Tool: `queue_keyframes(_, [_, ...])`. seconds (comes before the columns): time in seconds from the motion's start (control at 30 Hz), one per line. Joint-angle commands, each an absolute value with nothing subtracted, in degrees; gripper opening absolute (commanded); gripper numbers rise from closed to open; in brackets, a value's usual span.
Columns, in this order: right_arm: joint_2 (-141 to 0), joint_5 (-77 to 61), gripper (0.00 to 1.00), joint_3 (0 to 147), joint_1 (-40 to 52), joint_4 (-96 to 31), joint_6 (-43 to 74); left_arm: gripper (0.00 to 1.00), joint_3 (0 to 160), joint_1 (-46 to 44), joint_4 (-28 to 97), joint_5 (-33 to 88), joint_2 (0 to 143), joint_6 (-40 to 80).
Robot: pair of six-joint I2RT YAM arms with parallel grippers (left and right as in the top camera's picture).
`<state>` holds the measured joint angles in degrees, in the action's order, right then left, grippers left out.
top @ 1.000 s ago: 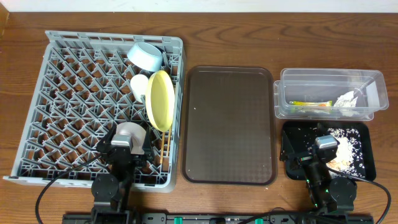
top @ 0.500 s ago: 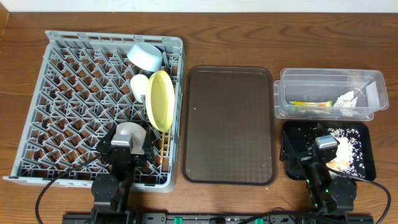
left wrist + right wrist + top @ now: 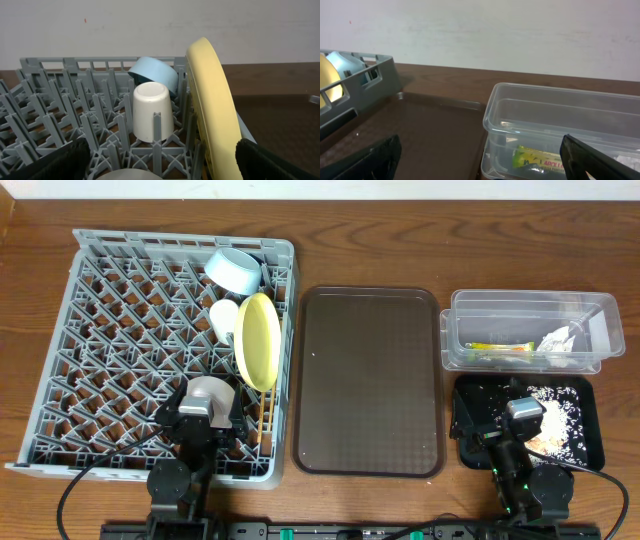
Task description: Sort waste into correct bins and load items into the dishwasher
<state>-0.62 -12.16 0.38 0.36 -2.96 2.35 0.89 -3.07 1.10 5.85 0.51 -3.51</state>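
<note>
1. Left gripper (image 3: 160, 162) at the lower left, over the grey rack (image 3: 110, 330) – jaws wide open, empty.
2. Yellow plate (image 3: 258, 340), blue bowl (image 3: 233, 270) and white cup (image 3: 223, 315) sit in the rack's right part.
3. Right gripper (image 3: 485, 160) at the lower right, over the black tray (image 3: 590, 445) – jaws wide open, empty.
4. Sachet (image 3: 500, 348) lies in the clear tub (image 3: 530, 302).

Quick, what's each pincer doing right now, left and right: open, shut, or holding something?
Left pincer: open, holding nothing.
Right pincer: open, holding nothing.
</note>
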Motion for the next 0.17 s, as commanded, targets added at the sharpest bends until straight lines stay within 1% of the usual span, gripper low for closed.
queue_keyframes(0.0, [-0.30, -12.21, 0.99, 0.32, 1.23, -3.22, 2.74, 0.94, 0.23, -3.20, 3.40, 7.29, 0.23, -4.47])
queue_keyframes(0.13, [-0.30, -12.21, 0.99, 0.32, 1.23, -3.20, 2.74, 0.94, 0.23, -3.20, 3.40, 7.29, 0.23, -4.47])
